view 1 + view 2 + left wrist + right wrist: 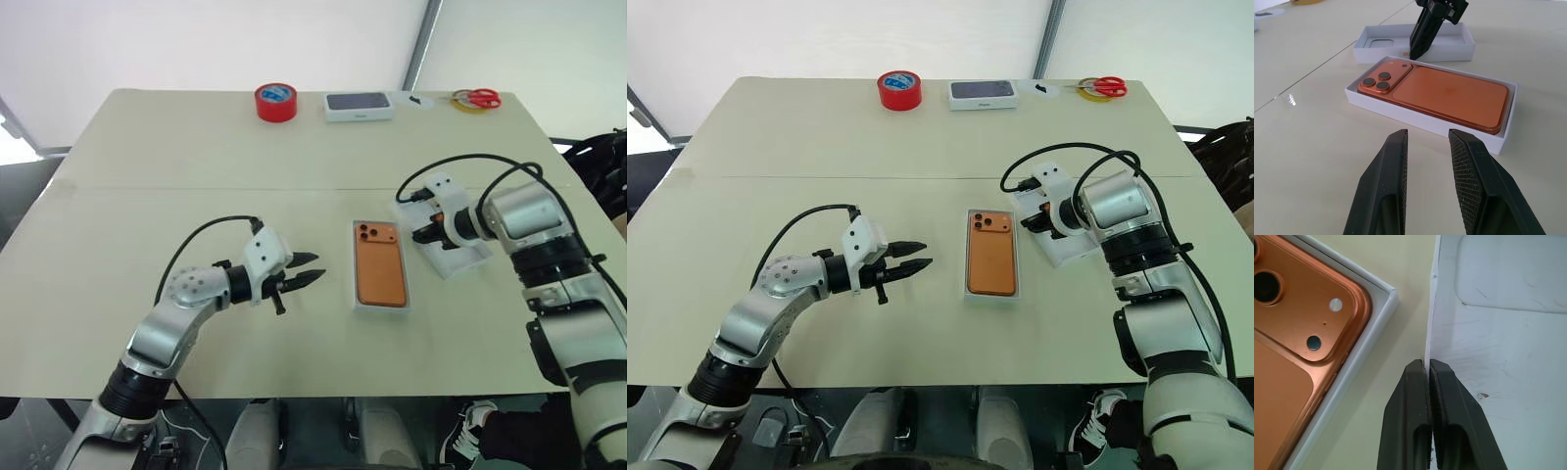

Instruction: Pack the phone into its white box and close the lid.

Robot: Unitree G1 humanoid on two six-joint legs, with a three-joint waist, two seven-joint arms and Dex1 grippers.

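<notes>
Tabletop: right gripper [1428,377] pinches the lid [1498,333] wall; left gripper [1427,147] parted, empty; no legible writing.

beige table [147,176], white box [380,307], lid [460,259], red tape roll [275,101], perhaps scissors [477,98]

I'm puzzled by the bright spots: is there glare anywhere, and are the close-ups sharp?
Left wrist view: a small glint on the table, phone crisp. Right wrist view: phone's lenses and lid sharp. Head views: pale, washed-out background.
</notes>
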